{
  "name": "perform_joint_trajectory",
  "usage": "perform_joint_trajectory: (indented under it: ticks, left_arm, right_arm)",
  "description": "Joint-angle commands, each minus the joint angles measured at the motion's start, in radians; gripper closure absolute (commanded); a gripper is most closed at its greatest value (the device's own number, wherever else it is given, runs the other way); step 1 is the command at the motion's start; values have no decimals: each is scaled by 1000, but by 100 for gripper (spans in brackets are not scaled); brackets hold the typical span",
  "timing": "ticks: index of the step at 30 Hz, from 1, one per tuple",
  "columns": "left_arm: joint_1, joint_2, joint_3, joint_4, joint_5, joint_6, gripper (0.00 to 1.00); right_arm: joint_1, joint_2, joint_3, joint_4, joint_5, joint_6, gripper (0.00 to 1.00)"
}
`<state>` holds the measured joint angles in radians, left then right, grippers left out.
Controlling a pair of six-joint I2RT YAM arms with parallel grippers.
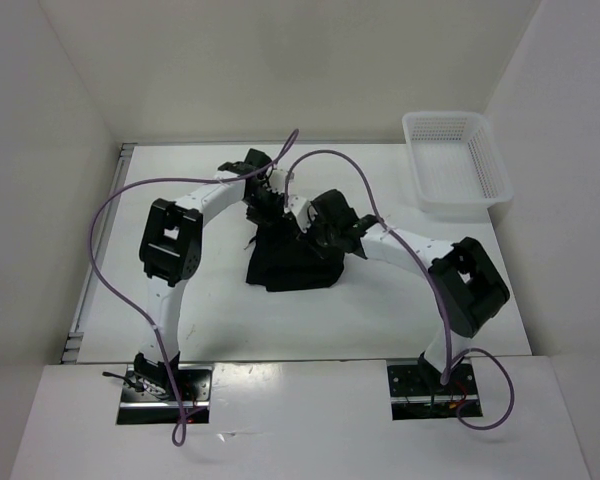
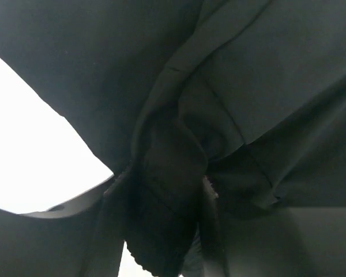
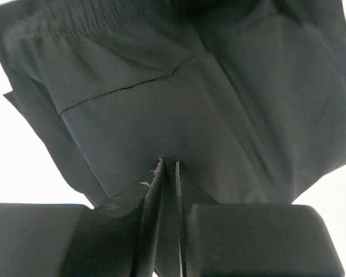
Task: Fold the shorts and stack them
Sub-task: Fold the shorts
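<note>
The black shorts hang in a bunched heap at the middle of the table, lifted at their top by both arms. My left gripper holds the upper left part; in the left wrist view a thick wad of the shorts fills the gap of the left gripper, touching both fingers. My right gripper is at the upper right part. Its jaws stand nearly together, pinching a fold of the shorts, whose elastic waistband shows at the top left.
A white mesh basket stands at the back right corner of the table. White walls close the table in at the back and both sides. Purple cables loop above each arm.
</note>
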<state>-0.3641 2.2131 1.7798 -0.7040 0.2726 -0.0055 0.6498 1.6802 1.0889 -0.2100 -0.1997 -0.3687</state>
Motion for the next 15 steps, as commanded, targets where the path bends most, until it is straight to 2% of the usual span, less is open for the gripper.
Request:
perform_joint_trajectory:
  ticks: [1,3,4,5,7,11,15]
  left_arm:
    - [14,-9,10,8,40,6,55]
    - [28,0,36,8,14,6,66]
    - [28,14,49,8,14,6,76]
    - [42,29,76,8,-1,6,78]
    - [57,39,105,8,-19,6,80]
    - [80,72,127,8,-62,6,81]
    - [90,83,115,8,-17,6,69]
  right_arm:
    - [22,29,-35,63,66,-47,82]
    - [60,52,-50,15,66,-144,83]
    - [82,52,-66,-11,66,-182,85]
    - [103,52,-102,-22,80,-220,86]
    - [151,52,-150,-22,103,-282,90]
    - [151,52,-172,-22,131,-309,91]
    - [151,52,-155,-3,151,-319,91]
